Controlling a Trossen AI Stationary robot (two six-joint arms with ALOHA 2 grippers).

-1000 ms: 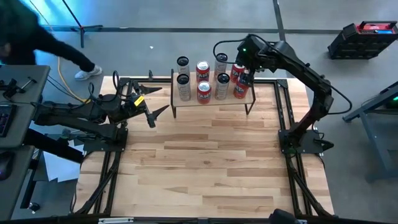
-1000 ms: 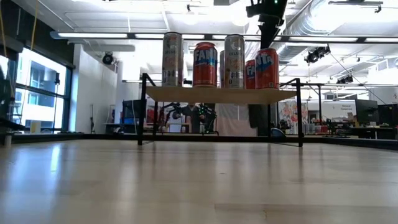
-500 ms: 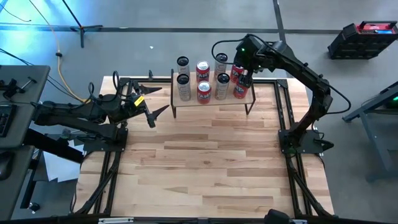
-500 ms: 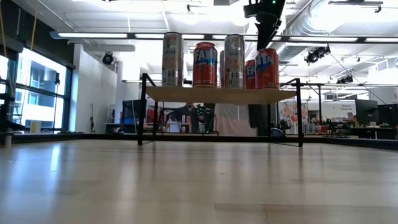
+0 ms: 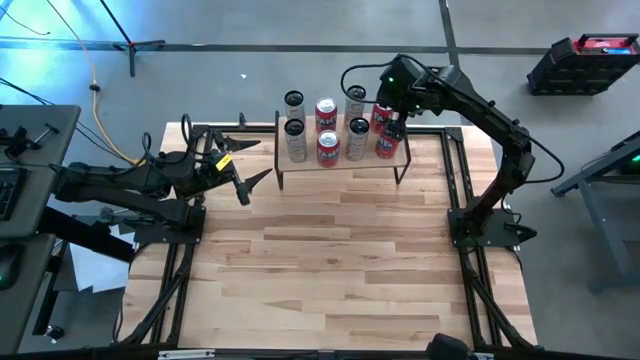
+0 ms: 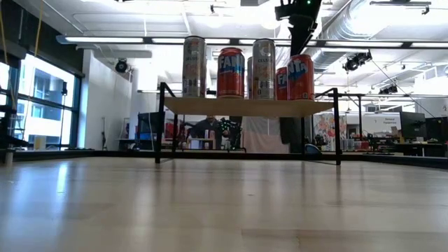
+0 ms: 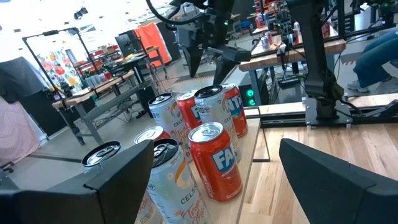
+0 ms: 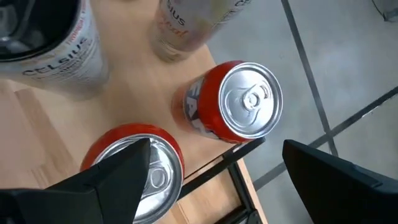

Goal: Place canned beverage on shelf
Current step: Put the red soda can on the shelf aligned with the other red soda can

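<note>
We have the right pincer open and empty above the red cans standing on the shelf, so next we lower onto one, while the left pincer waits wide beside the shelf.

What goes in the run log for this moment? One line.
right gripper: open, above red cans at shelf end | left gripper: open, waiting beside shelf | eight cans on shelf
</note>
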